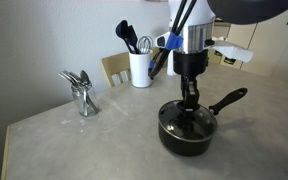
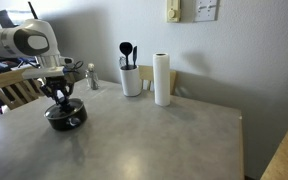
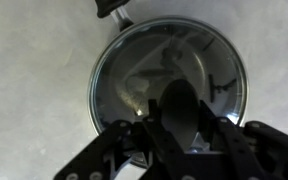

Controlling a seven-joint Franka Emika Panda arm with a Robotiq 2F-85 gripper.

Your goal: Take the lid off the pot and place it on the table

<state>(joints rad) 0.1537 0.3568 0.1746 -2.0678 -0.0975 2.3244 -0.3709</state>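
The black pot (image 1: 174, 137) stands on the grey table (image 1: 84, 145), its long handle (image 1: 229, 100) pointing away to the right. The glass lid (image 3: 134, 70) with its metal rim still lies on the pot. My gripper (image 1: 189, 103) comes straight down onto the lid's centre. In the wrist view the black knob (image 3: 179, 100) sits tight between my two fingers (image 3: 181, 120), which look closed on it. The pot (image 2: 66, 116) and gripper (image 2: 62, 98) also show at the table's (image 2: 154, 140) left end in an exterior view.
A white crock of utensils (image 1: 139, 68) stands behind the pot, with a paper towel roll (image 2: 162, 80) beside it. A jar of shiny metal cutlery (image 1: 82, 92) stands to the left. A wooden chair (image 1: 114, 68) is behind the table. The table's edge (image 1: 4, 150) is at far left.
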